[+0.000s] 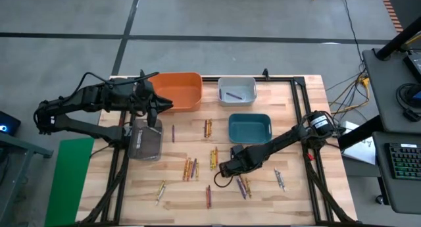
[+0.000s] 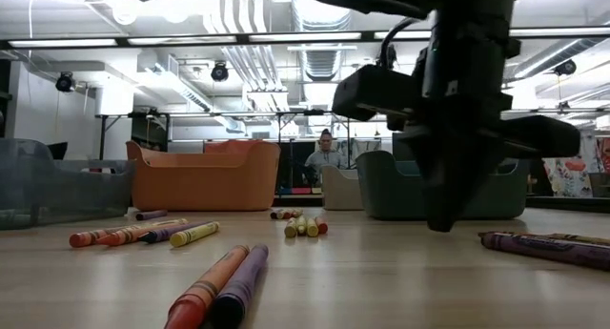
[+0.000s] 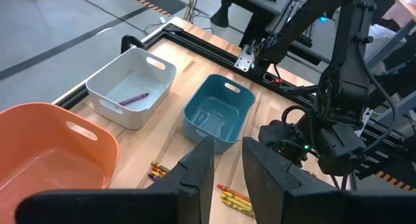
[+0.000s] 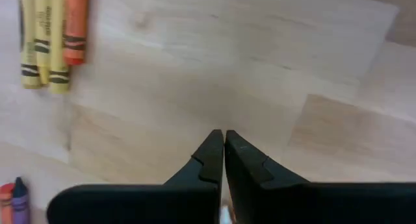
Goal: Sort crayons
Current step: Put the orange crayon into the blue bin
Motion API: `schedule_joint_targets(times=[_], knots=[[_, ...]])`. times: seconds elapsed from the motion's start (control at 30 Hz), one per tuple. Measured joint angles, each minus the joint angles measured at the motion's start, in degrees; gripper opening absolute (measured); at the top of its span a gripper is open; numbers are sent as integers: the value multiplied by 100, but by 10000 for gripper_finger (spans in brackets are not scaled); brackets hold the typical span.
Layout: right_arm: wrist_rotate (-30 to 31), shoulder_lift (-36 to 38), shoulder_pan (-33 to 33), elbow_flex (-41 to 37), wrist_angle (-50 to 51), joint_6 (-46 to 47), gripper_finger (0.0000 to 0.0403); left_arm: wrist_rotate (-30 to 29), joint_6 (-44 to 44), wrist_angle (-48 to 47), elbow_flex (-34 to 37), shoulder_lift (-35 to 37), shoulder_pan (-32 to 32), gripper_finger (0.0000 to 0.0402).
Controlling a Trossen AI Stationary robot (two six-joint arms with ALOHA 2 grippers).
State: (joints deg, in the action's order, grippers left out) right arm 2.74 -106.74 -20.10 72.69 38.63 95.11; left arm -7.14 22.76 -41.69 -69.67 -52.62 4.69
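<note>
Beneath my right end effector (image 4: 224, 141) I am pressing its fingers together on bare table (image 4: 195, 74), so I am risking lifting away empty, the yellow crayons (image 4: 40, 42) lying well off to one side.

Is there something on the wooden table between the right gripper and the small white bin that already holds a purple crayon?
Yes. The teal bin sits between the right gripper and the white bin.

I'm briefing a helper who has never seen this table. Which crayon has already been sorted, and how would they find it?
Start at the three bins along the table's far edge: orange bin, white bin, with the teal bin just in front. Look in the white one. The single purple crayon on its floor is the only crayon lying in any of these three; most of the rest are loose on the wood.
</note>
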Motion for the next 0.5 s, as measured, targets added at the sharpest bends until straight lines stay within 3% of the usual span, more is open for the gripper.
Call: schedule_joint_targets(times=[0.13, 0.27, 0.5], knots=[[-672, 0, 74, 35, 59, -252, 9, 0, 0, 0, 0, 0, 0, 63], [-787, 2, 41, 138, 166, -431, 16, -1, -2, 0, 0, 0, 0, 63], [-1065, 2, 4, 227, 702, -472, 73, 0, -48, 0, 0, 0, 0, 63]])
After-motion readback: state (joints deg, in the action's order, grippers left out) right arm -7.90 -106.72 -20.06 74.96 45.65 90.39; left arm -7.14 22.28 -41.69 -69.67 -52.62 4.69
